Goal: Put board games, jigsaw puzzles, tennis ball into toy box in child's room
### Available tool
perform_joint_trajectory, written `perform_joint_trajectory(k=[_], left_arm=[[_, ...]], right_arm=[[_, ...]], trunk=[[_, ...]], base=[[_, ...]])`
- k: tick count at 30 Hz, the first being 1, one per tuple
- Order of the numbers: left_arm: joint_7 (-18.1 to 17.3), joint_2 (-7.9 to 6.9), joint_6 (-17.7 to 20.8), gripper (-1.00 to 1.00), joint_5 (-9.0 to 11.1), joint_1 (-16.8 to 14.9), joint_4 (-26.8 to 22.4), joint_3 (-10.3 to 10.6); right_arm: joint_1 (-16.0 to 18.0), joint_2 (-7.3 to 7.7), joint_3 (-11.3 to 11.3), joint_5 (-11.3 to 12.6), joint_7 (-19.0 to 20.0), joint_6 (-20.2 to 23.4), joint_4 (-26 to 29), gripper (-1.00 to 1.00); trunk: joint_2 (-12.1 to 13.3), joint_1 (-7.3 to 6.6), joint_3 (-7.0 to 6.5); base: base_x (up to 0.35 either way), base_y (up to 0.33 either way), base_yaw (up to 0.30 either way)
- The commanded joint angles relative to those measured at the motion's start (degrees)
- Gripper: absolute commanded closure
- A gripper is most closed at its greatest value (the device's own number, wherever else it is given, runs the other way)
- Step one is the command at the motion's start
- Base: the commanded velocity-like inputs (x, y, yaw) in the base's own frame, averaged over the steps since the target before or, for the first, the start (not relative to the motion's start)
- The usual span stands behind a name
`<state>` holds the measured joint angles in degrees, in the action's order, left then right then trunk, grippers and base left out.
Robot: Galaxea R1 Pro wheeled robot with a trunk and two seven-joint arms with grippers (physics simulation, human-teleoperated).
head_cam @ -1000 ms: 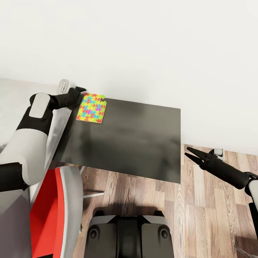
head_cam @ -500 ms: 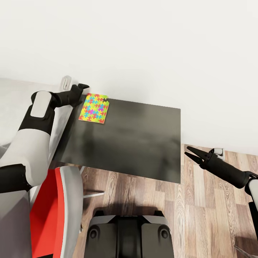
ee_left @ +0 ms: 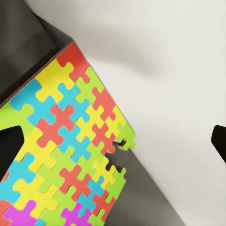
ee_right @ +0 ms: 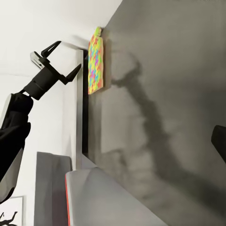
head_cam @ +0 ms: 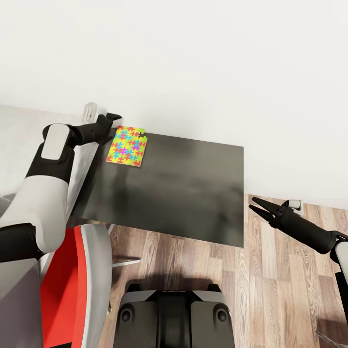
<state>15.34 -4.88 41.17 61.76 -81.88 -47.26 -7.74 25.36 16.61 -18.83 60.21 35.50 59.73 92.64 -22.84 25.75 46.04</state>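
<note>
Here | left fingers point(ee_right: 55, 61) apart by jigsaw puzzle point(head_cam: 126, 145) | right fingers point(head_cam: 261, 208) apart

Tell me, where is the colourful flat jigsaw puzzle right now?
In the head view, the colourful flat jigsaw puzzle lies on the dark grey table top, at its far left corner by the white wall, beside the open left gripper.
</note>
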Motion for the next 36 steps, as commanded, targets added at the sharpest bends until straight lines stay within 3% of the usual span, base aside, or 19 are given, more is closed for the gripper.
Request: perform_joint_trajectory(k=[1, 22, 36], left_arm=[[0.5, 0.02, 0.2, -1.0, 0.7, 0.0, -0.1, 0.0], [1.2, 0.94, 0.2, -1.0, 0.3, 0.2, -0.2, 0.1], [5.1, 0.68, 0.0, -1.0, -0.2, 0.2, -0.3, 0.3]], right_arm=[[0.0, 0.0, -0.1, -0.3, 0.4, 0.3, 0.0, -1.0], [0.1, 0.0, -0.1, -0.3, 0.4, 0.3, 0.0, -1.0], [0.0, 0.06, 0.0, -0.3, 0.4, 0.3, 0.0, -1.0]], trunk=[[-0.1, 0.03, 0.06], [-0.1, 0.03, 0.06], [-0.1, 0.03, 0.06]], base=[[0.0, 0.0, 0.0], [0.0, 0.0, 0.0], [0.0, 0.0, 0.0]])
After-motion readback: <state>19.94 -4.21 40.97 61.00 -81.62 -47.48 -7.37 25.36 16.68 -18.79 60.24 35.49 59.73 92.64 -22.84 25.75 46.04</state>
